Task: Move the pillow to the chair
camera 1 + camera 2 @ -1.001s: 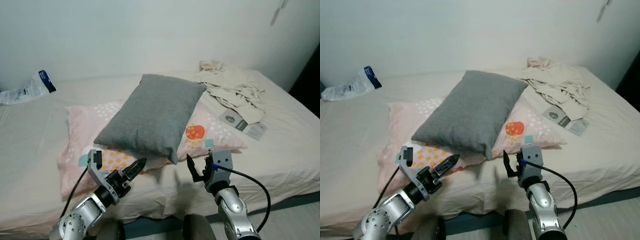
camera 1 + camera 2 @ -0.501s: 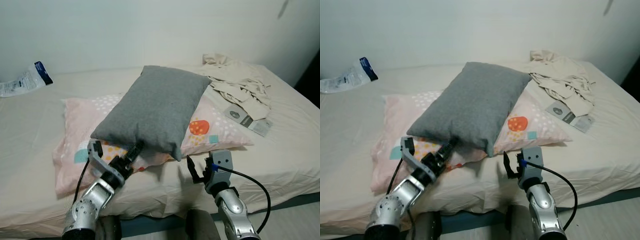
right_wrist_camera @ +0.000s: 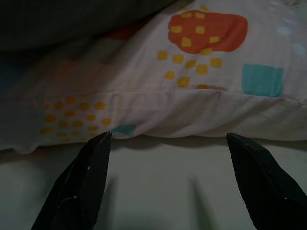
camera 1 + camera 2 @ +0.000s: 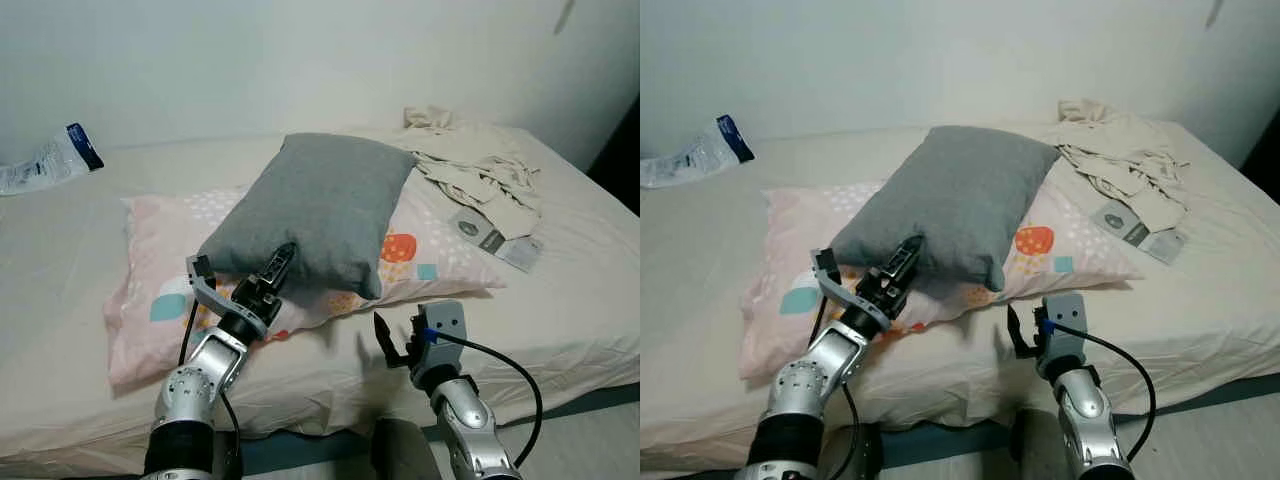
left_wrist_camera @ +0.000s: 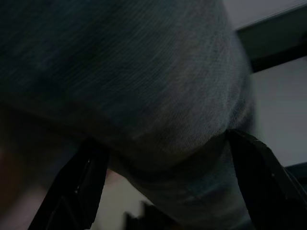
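Pillow: the plain grey fabric pillow (image 4: 320, 205) lies slantwise on a pink pillow with coloured dot patches (image 4: 165, 260), mid-bed.
Left gripper (image 4: 902, 257): jaws spread around the grey pillow's near edge, its corner bulging between them in the wrist view.
Right gripper (image 4: 393, 335): jaws released, apart from both pillows, over bare beige sheet (image 4: 560, 310) near the bed's front edge.
Writing: none legible.
Around: crumpled cream cloth (image 4: 480, 165) and grey packets (image 4: 490, 240) lie close beside the pillows, and a clear plastic bag with a blue end (image 4: 50, 165) lies well apart by the wall.
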`<state>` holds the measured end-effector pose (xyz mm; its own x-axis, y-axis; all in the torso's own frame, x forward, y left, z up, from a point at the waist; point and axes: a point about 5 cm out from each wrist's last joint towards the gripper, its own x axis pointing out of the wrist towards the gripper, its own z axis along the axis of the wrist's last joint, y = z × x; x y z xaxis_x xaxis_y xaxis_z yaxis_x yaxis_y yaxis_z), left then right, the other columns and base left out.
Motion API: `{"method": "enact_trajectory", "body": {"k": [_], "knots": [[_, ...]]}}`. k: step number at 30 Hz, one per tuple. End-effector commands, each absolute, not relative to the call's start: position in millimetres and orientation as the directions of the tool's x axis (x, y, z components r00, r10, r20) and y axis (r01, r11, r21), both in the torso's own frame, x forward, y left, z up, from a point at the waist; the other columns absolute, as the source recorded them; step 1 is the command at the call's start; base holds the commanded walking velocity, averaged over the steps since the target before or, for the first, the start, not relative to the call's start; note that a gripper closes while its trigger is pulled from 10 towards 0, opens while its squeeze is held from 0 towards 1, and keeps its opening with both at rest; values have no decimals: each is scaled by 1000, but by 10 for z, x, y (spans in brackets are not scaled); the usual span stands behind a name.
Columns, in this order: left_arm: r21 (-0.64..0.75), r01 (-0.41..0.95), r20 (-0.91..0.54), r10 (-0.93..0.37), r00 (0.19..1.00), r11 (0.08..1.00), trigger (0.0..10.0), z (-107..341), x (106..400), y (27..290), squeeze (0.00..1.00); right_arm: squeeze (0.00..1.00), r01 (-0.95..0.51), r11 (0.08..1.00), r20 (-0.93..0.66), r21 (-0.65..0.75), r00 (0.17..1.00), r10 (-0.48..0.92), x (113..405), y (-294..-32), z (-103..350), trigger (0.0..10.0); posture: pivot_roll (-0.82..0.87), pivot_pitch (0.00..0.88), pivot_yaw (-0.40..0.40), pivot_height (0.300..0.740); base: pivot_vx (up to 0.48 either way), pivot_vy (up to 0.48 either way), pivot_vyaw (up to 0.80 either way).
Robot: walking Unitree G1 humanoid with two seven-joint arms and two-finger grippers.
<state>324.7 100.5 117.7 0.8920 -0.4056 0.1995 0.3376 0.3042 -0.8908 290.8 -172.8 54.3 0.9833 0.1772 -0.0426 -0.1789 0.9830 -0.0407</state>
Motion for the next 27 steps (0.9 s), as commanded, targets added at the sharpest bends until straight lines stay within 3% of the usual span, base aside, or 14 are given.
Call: {"method": "enact_trajectory", "body": {"k": [1,2,5,9,12,13,15,16,27], "knots": [[-859,356,186,-424,886,367,10000,1244,3304,901,1000,0,-174,984,-64,-29,983,172,2879,-1727,502,10000,39,99,-25,575,0,0,0],[-851,366,188,-432,882,376,10000,1275,3328,853,0,0,-175,984,-67,-29,983,172,2878,-1720,497,10000,38,100,-25,575,0,0,0],[-839,352,162,-428,889,415,10000,1337,3409,755,0,0,-177,984,-70,-29,982,174,2878,-1704,491,10000,36,101,-24,575,0,0,0],[-794,255,50,-359,932,552,10000,1348,3534,710,0,0,-174,984,-73,-29,982,172,2883,-1703,494,10000,35,98,-19,575,0,0,0],[-802,258,62,-354,933,539,10000,1380,3550,694,0,0,-171,985,-74,-30,983,168,2885,-1710,493,10000,32,98,-15,575,0,0,0],[-804,244,55,-342,938,543,5451,1370,3558,701,0,0,-169,985,-75,-29,983,166,2884,-1714,493,10000,34,96,-14,575,0,0,0],[-803,234,48,-332,942,548,5451,1360,3564,707,0,0,-167,986,-75,-29,984,165,2884,-1717,493,10000,34,96,-14,575,0,0,0],[-805,219,37,-322,946,552,0,1331,3564,727,0,0,-165,986,-75,-29,984,163,2881,-1719,492,10000,32,97,-12,575,0,0,0],[-839,207,42,-320,947,503,0,1254,3531,822,0,0,-166,986,-76,-28,984,163,2879,-1700,491,10000,39,101,-14,575,0,0,0]]}}
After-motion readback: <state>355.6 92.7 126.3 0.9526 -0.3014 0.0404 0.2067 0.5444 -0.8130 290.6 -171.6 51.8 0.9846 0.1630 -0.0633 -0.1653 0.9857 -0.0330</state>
